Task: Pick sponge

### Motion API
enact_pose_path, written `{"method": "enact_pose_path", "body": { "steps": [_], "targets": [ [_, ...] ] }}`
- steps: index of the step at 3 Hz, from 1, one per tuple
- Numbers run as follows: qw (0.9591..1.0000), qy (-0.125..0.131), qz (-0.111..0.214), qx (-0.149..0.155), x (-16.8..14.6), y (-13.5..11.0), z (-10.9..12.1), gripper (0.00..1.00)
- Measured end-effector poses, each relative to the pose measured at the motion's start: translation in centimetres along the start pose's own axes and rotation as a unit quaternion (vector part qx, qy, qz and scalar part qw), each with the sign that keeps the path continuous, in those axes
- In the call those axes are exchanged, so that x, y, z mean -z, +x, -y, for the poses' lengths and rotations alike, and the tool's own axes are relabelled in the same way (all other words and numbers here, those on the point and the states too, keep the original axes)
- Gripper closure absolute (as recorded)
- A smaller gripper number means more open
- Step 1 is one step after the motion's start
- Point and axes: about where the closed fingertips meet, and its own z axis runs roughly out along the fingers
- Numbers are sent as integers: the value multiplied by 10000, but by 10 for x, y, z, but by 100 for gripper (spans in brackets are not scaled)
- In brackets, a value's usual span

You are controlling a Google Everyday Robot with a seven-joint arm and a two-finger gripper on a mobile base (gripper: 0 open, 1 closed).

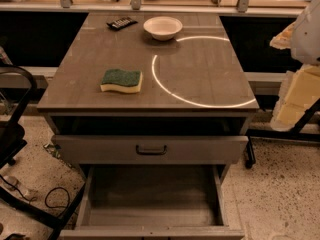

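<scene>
The sponge (121, 80) lies flat on the grey table top (200, 79), near the front left. It has a dark green top over pale yellow foam, with wavy sides. My gripper (294, 100) hangs at the right edge of the view as a pale yellow and white shape. It is off the table's right side, far to the right of the sponge, and holds nothing that I can see.
A white bowl (163, 27) stands at the back middle of the table, with a dark remote-like object (121, 22) to its left. The upper drawer (150, 149) is slightly out and the lower drawer (152, 204) is pulled wide open. A black chair (15, 134) stands at the left.
</scene>
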Motion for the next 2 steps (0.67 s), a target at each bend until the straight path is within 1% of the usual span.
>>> {"method": "enact_pose_path", "body": {
  "steps": [1, 2],
  "targets": [
    [10000, 1, 0, 0, 0, 0, 0, 0],
    [9989, 3, 446, -164, -13, -8, 7, 0]
  ]
}}
